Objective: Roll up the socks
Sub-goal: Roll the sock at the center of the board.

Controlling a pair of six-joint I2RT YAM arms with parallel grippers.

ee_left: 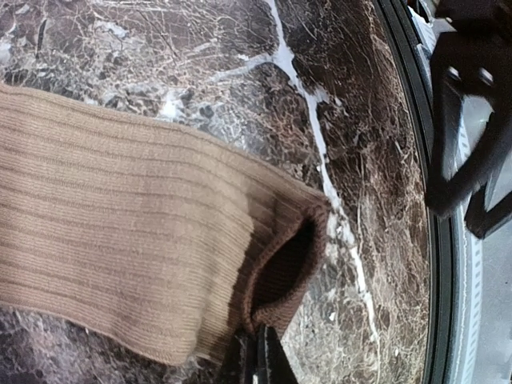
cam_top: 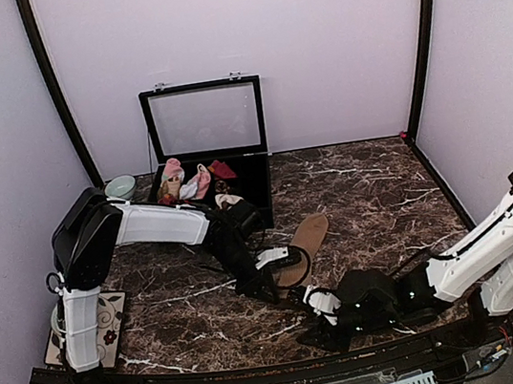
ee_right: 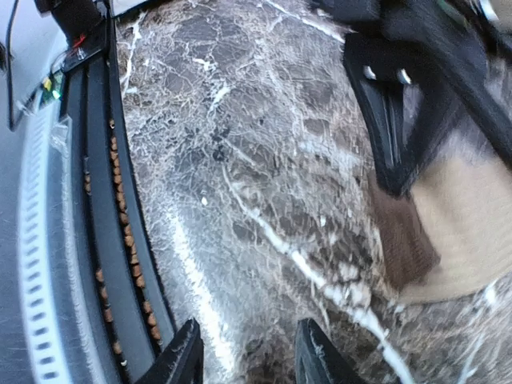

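No text or labels can be read anywhere.

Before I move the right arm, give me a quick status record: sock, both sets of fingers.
tan sock: lying on marble table, cuff open
left fingers: shut, pinching cuff edge
right fingers: open, empty, over bare table near front edge
box: at the back, lid up, sock bundles inside

A robot test booth: plain white walls enclosing a marbled table.
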